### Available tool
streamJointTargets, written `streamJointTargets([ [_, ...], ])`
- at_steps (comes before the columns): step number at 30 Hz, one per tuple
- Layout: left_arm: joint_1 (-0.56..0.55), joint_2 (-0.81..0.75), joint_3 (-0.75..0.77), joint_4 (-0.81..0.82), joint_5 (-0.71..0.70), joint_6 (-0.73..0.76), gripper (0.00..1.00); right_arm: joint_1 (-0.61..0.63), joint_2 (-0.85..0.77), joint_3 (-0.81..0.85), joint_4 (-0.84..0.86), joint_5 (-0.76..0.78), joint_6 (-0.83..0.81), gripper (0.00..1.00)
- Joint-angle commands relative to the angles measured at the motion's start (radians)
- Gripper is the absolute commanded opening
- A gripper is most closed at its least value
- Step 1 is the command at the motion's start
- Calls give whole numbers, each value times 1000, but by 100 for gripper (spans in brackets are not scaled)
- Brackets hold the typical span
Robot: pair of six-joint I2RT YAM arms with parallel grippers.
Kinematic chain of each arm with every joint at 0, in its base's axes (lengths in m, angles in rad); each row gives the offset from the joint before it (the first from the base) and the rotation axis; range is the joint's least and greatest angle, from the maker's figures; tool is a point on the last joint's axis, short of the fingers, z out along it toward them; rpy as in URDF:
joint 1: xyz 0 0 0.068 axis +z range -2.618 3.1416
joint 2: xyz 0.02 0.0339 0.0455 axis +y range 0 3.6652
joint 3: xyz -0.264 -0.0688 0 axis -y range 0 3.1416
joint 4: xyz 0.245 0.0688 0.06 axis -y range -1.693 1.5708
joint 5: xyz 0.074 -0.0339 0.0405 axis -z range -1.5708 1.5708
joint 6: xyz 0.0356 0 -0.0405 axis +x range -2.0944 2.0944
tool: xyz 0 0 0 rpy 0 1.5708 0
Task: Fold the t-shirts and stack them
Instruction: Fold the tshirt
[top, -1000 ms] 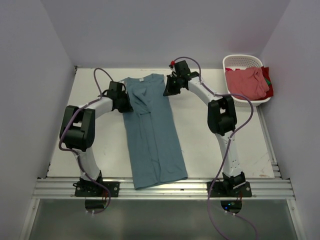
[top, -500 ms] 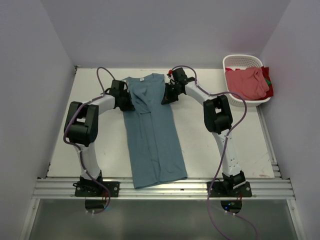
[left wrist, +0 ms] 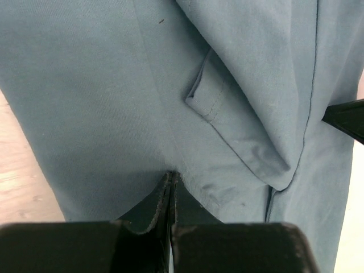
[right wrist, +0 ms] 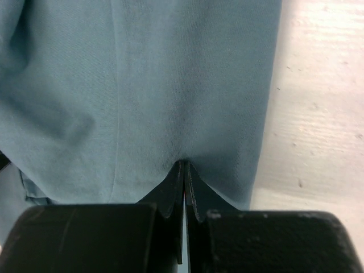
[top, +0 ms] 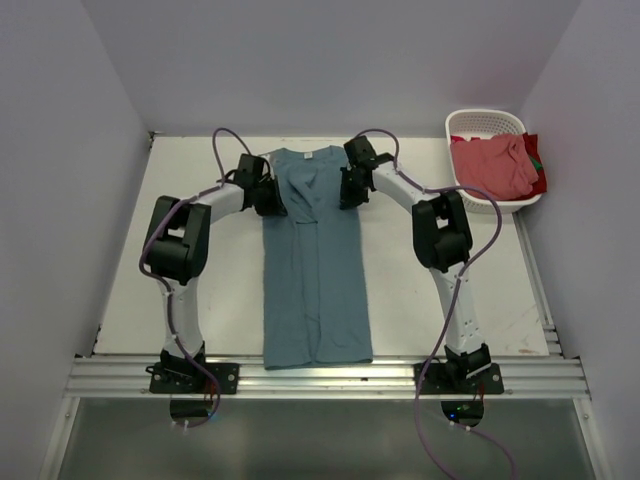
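A teal-blue t-shirt (top: 315,280), folded into a long narrow strip, lies down the middle of the table with its collar and white label at the far end. My left gripper (top: 272,198) is shut on its left edge near the shoulder. My right gripper (top: 347,190) is shut on the right edge opposite. In the left wrist view the closed gripper (left wrist: 172,175) pinches teal cloth (left wrist: 102,85), with a folded sleeve lying beyond. The right wrist view shows the shut gripper (right wrist: 183,165) biting the shirt (right wrist: 142,85) close to its edge. A salmon-pink t-shirt (top: 495,165) lies crumpled in the basket.
The white slotted basket (top: 485,120) stands at the far right corner, with red cloth (top: 538,172) hanging over its right side. Walls close in the table on the left, back and right. A metal rail (top: 320,378) runs along the near edge under the shirt's hem.
Both grippers have shifted to the right, carrying the shirt's top with them. The strip, slanted before, now lies straight, square to the near edge.
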Motion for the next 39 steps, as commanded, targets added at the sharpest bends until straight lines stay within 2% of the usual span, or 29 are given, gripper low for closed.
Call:
streamJointTargets([
  [1,-42,13,17,-25,16,40,0,-11,-28,-69,-106,130,-6,0],
  [2,-47,-16,5,-10,16,37,0,-11,-39,-80,-95,119,-8,0],
  [5,-48,-50,0,52,-10,22,12,-11,-37,-89,-86,108,-17,0],
  [6,-48,-51,23,50,-17,18,20,-9,-33,-85,-88,101,-24,0],
  [9,-50,-2,112,-1,-41,17,34,-9,-22,-75,-92,90,-34,0],
  [12,-48,44,175,-35,-42,17,43,-11,-10,-65,-94,79,-40,0],
  [18,-51,62,195,-8,-48,18,47,-9,2,-57,-95,78,-45,0],
  [24,-54,142,299,-72,-56,38,45,-9,-1,-54,-97,76,-49,0],
  [31,-62,177,329,-68,-57,41,43,-9,-4,-63,-98,78,-57,0],
  [34,-62,183,327,-68,-53,40,37,-9,-4,-68,-97,78,-58,0],
  [37,-64,174,316,-60,-44,38,20,-9,-2,-72,-94,76,-58,0],
  [38,-64,168,309,-57,-44,38,7,-9,-1,-74,-94,76,-60,0],
  [39,-65,164,304,-55,-45,37,3,-9,-1,-75,-94,78,-58,0],
])
